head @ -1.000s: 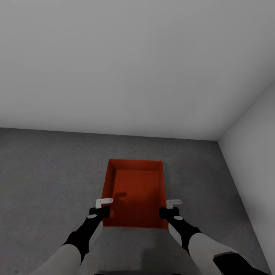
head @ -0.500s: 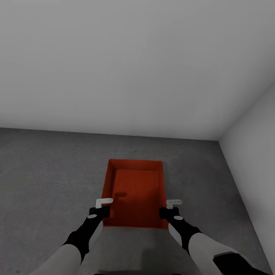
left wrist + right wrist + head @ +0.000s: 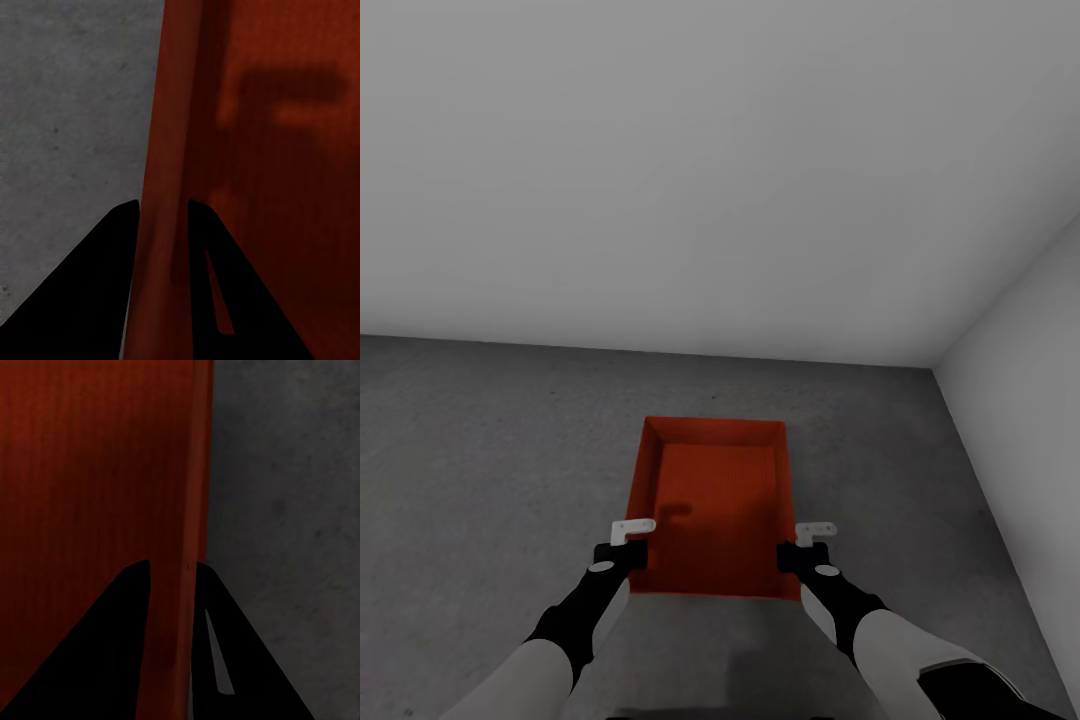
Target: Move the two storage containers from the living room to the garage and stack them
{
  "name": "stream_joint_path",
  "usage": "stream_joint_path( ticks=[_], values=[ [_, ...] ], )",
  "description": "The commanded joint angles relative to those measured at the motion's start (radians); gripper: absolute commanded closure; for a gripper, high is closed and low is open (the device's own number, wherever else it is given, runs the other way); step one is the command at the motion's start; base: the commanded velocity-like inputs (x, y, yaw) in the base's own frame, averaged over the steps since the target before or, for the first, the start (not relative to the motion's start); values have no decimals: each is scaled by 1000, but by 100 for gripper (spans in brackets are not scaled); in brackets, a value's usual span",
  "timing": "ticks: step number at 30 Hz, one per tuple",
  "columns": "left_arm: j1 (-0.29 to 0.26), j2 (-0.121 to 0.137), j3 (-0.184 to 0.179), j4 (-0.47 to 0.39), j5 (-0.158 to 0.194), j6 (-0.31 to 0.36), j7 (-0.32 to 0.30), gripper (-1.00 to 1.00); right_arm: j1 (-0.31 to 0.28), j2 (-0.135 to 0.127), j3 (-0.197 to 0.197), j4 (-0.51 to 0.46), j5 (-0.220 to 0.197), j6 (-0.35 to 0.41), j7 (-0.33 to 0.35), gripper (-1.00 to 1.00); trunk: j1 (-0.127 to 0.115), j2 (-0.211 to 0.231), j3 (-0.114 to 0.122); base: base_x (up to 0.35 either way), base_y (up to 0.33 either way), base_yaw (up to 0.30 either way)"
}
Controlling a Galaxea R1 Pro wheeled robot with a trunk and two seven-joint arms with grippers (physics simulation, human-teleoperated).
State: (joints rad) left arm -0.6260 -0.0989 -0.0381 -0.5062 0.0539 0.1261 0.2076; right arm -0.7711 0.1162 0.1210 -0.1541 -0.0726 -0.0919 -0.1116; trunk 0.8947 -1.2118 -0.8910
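Observation:
An orange-red storage container (image 3: 715,500) lies lengthwise in front of me over the dark grey concrete floor (image 3: 490,450) of the garage. My left gripper (image 3: 628,548) is shut on its left long wall near the close corner. The left wrist view has that gripper (image 3: 163,214) with one dark finger on each side of the thin wall (image 3: 169,112). My right gripper (image 3: 800,552) grips the right long wall in the same way, and the right wrist view has this gripper (image 3: 172,570) straddling the wall (image 3: 196,472). Whether the bin touches the floor I cannot tell.
A plain pale grey wall (image 3: 660,180) rises just beyond the container. A second grey wall (image 3: 1030,380) closes the right side, meeting it in a corner. Speckled concrete (image 3: 460,520) stretches away to the left of the bin.

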Motion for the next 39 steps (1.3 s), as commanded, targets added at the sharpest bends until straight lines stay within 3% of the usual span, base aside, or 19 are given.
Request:
stream_joint_path(
  ticks=[1, 13, 39],
  values=[
    [0, -1, 12, 0, 57, 7, 49, 100, -1, 0, -43, -2, 1, -34, -77, 100, 0, 0, 0, 0, 0, 0],
    [0, -2, 12, 0, 58, 8, 48, 100, -1, 0, -43, -2, 2, -34, -77, 100, 0, 0, 0, 0, 0, 0],
    [0, -2, 12, 0, 58, 8, 48, 100, -1, 0, -43, -2, 1, -34, -78, 100, 100, -182, -82, 0, 0, 0]
  ],
)
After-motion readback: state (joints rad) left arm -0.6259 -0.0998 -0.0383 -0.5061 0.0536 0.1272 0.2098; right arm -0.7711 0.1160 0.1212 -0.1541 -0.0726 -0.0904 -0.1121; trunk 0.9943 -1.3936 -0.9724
